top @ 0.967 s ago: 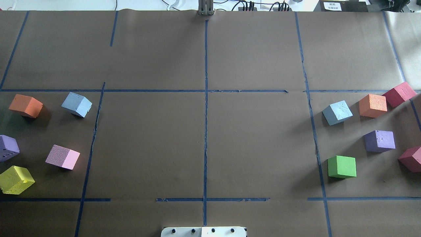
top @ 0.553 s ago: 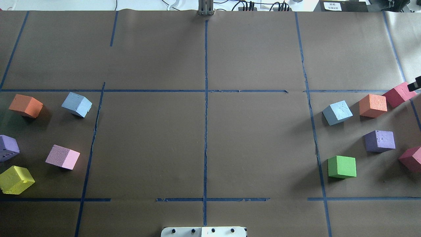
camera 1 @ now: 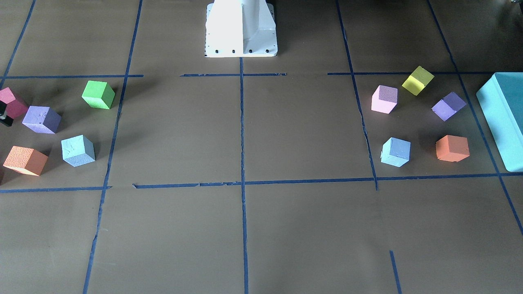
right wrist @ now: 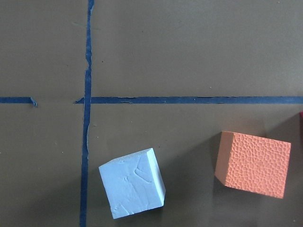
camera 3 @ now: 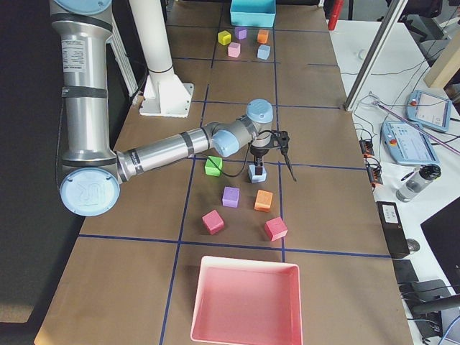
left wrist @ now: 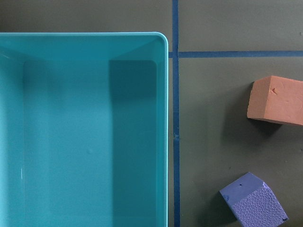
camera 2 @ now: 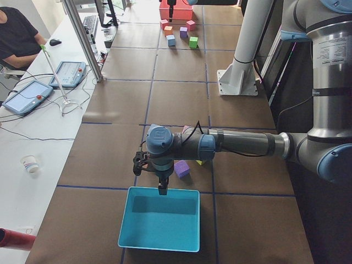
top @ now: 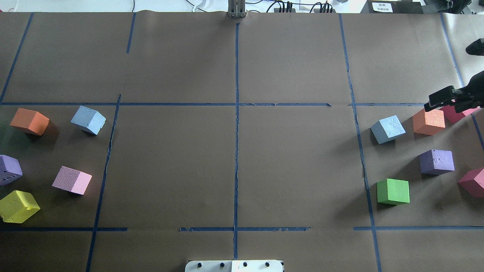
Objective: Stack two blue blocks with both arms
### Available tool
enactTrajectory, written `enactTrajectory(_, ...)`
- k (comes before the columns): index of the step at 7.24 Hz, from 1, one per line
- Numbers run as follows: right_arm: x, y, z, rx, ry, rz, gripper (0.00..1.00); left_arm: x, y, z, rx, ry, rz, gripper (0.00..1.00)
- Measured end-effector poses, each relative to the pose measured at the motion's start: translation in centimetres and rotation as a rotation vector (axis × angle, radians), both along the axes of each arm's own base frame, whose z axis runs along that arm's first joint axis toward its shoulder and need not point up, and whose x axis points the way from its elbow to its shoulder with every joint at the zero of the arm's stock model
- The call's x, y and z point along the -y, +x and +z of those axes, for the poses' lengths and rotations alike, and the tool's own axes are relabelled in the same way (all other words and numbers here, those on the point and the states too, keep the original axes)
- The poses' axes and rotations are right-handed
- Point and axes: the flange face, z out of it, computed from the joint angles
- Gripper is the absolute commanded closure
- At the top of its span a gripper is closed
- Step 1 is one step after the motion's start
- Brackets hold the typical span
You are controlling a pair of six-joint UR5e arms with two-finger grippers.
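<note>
At the table's right end, right gripper [camera 3: 274, 169] hovers spread wide, empty, over orange cube [top: 428, 121], right blue block [top: 387, 129] just beside. Left gripper [camera 2: 163, 189] over teal tray [camera 2: 159, 226], opening can't be told; left blue block [top: 88, 119] well apart.

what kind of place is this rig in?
Looks like a robotics lab cell: a table papered brown and gridded with blue tape, two control tablets on the side bench, and a person seated beside it.
</note>
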Motion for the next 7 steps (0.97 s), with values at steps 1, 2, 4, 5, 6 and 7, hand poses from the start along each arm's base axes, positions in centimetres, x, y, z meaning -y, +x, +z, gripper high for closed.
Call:
enactTrajectory(1, -0.4, -2.5, -0.1, -0.022, 0.02, -0.014, 0.0, 0.0, 0.0, 0.0, 0.0, 0.001, 0.0, 0.0)
enactTrajectory(2, -0.5, -4.5, -0.3, -0.037, 0.04, -0.032, 0.0, 0.1, 0.0, -0.1, 0.0, 0.002, -0.001, 0.0)
enactTrajectory(4, -0.2, -8.3, -0.6, -0.065, 0.079, -0.074, 0.0, 0.3, 0.0, -0.3, 0.0, 0.002, -0.003, 0.0)
enactTrajectory(5, 0.0, -9.6, -0.6, -0.081, 0.108, -0.102, 0.0, 0.3, 0.0, -0.3, 0.0, 0.001, -0.005, 0.0)
enactTrajectory(6, 0.2, -10.1, -0.2, -0.097, 0.141, -0.14, 0.0, 0.3, 0.0, -0.3, 0.0, 0.0, -0.006, 0.0)
enactTrajectory(7, 0.4, -10.1, 0.3, -0.111, 0.166, -0.169, 0.0, 0.3, 0.0, -0.2, 0.0, -0.001, -0.006, 0.0)
